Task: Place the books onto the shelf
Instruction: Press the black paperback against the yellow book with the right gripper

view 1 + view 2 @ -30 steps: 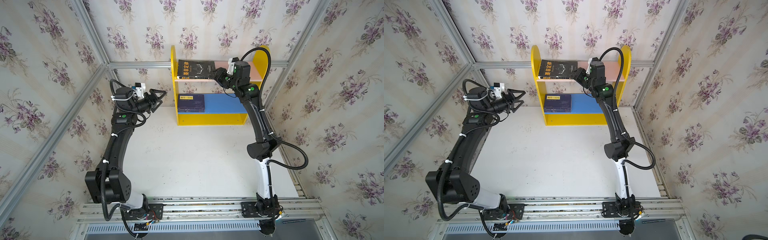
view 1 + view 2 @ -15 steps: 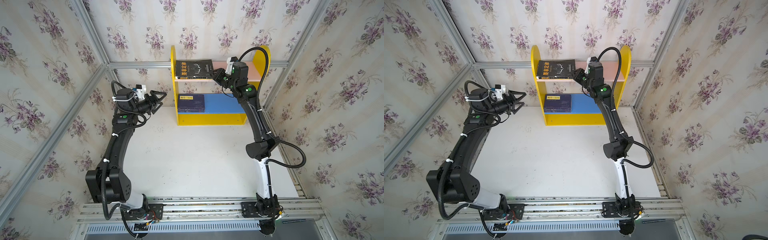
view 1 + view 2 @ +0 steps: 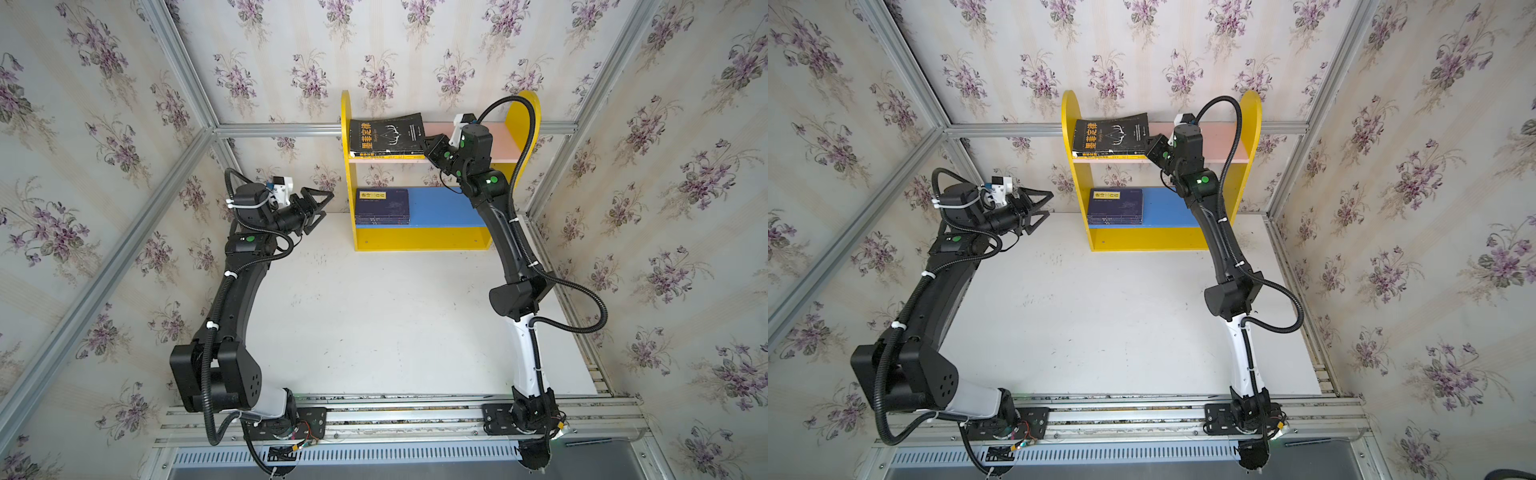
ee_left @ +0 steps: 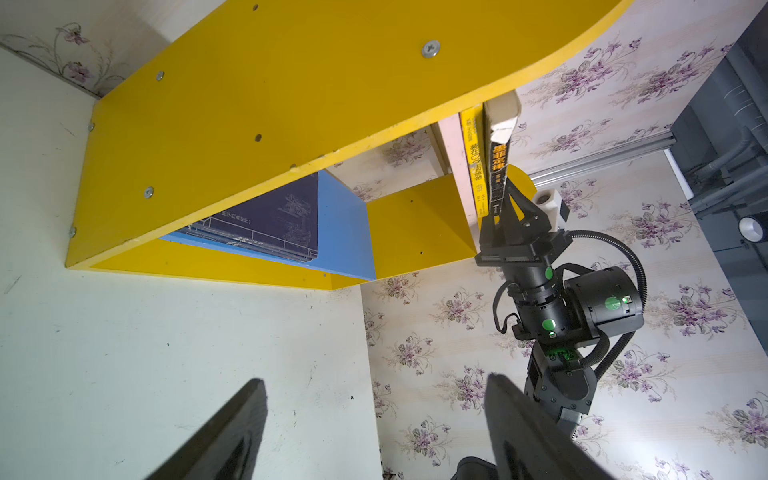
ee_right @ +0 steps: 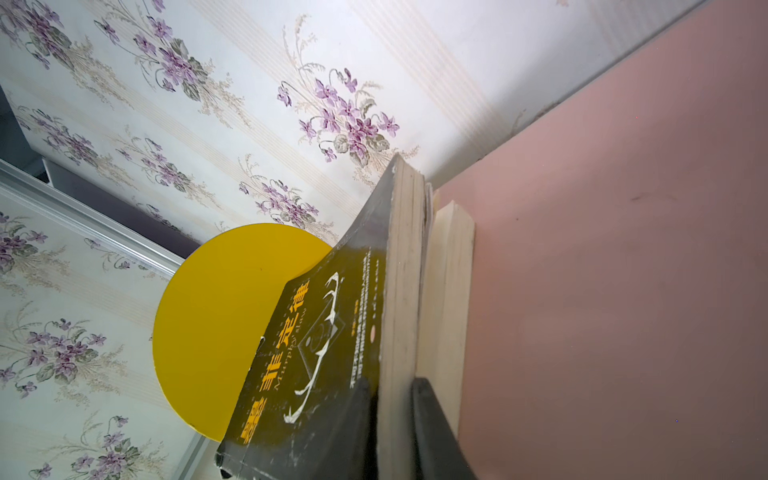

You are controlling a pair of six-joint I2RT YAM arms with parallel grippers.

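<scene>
Left claw (image 3: pixel 318 208), wide and empty, hovers left of the shelf (image 3: pixel 419 241). Navy books (image 3: pixel 383 206) lie on its lower board (image 3: pixel 446 205). Farther, right claw (image 3: pixel 429 146) pinches the black book (image 3: pixel 386 135) by its right edge, probably squaring it atop the yellow book (image 4: pixel 475 166).

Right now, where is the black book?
In both top views the black book rests at the left end of the pink upper board, on a yellow book, its right edge pinched by the right gripper.
</scene>
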